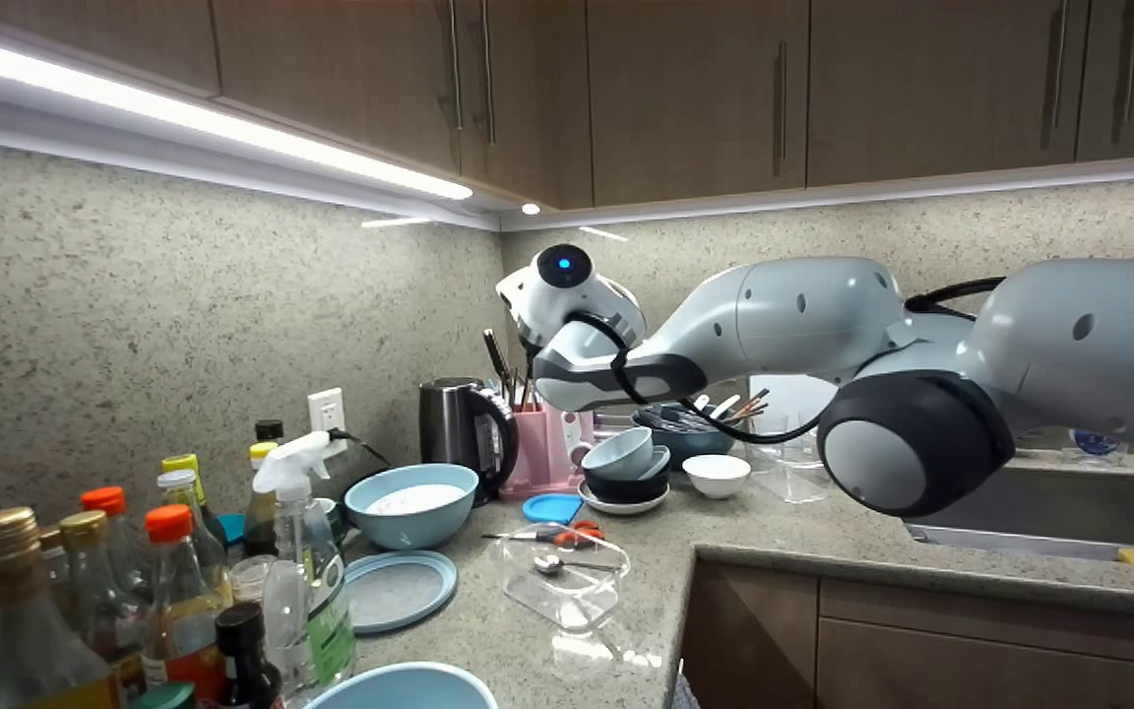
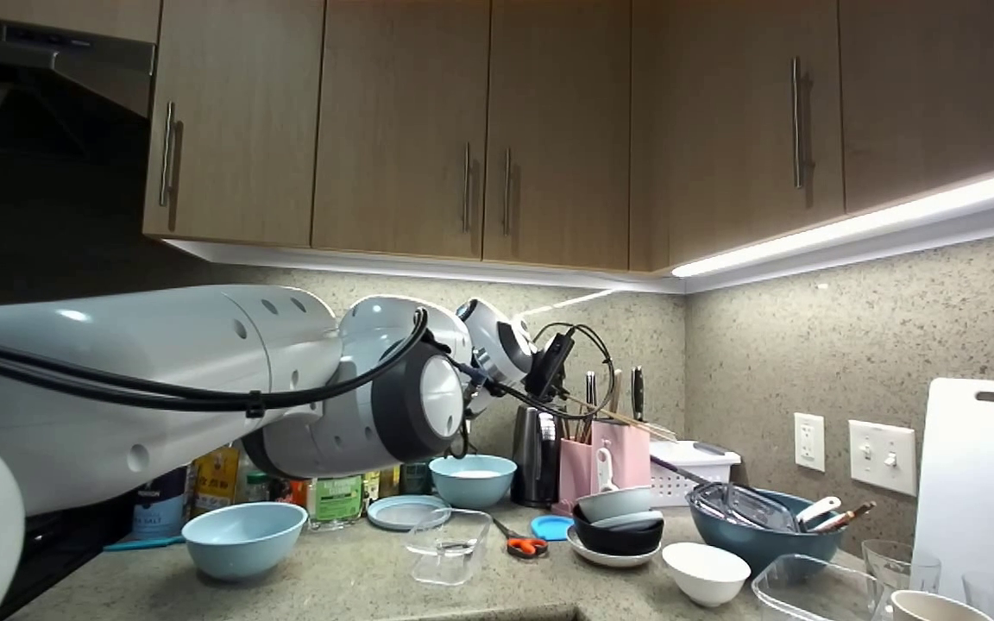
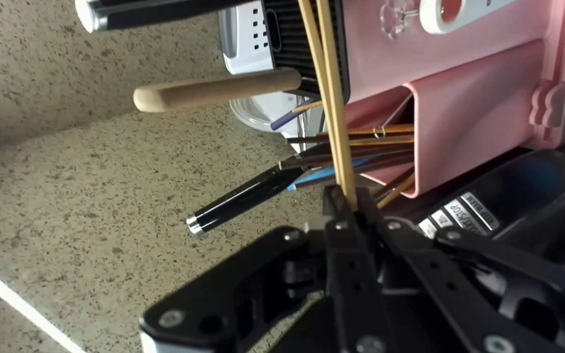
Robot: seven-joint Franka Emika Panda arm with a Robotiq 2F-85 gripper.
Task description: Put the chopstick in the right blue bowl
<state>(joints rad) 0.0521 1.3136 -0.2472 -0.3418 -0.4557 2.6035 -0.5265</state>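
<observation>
The pale chopstick pair [image 3: 337,122] is pinched by one end in the end effector [image 3: 350,203], presumably leaving its length free for lowering; in the wrist view it crosses the top of the pink holder [image 3: 474,117]. The right blue bowl [image 2: 473,490] stands mouth-up on the bench [image 2: 333,573], left of the kettle [image 2: 536,466].

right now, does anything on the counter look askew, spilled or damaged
The topmost small round light-blue bowl sits tilted above the round black bowl, so it looks askew rather than nested level. I see no clear spill or damage.
</observation>
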